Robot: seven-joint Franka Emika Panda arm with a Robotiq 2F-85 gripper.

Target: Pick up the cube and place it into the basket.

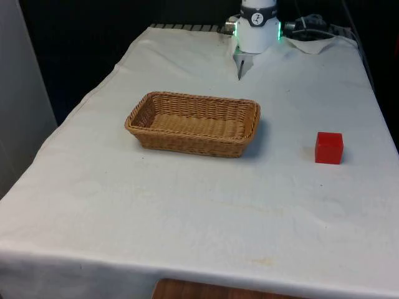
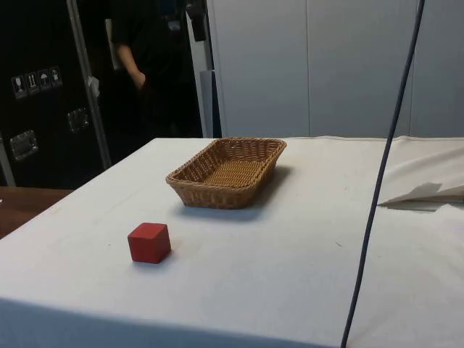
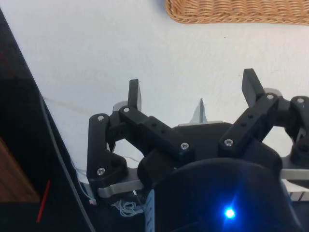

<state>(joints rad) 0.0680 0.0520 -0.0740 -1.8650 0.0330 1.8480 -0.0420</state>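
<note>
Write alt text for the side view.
A small red cube sits on a white-clothed table, apart from an empty rectangular woven wicker basket farther back. A person stands in the dark background beside dark cabinets, and a dark cable hangs across the foreground.

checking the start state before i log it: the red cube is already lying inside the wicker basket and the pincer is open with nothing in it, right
Not quite. The red cube is not inside the wicker basket; it sits on the white cloth, apart from the basket on the front view's right. The front view shows this. The pincer is indeed open with nothing in it.
</note>
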